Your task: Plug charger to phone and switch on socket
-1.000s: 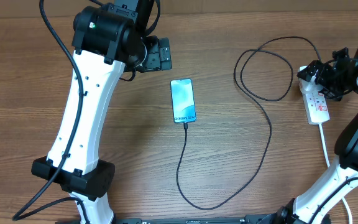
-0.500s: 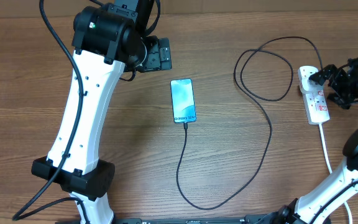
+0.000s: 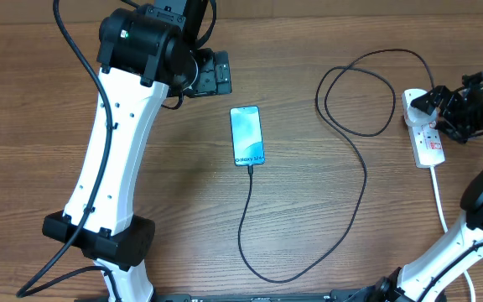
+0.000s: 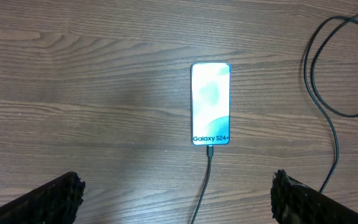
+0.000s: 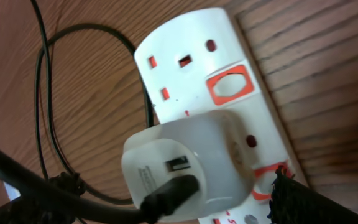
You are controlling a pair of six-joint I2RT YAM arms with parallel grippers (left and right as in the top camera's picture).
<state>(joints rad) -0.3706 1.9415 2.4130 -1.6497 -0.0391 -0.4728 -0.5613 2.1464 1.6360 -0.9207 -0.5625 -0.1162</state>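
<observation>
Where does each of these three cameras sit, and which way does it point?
Overhead: fixed above the table, facing straight down on phone, charger cable and power strip; left arm and right arm show.
Left wrist: on the left arm, looking down at the phone; its open jaws' tips fill the bottom corners.
Right wrist: close over the power strip, facing its plugged-in white adapter; one jaw tip shows bottom right.
Shared: overhead and left wrist both show the phone with the cable plugged in.
</observation>
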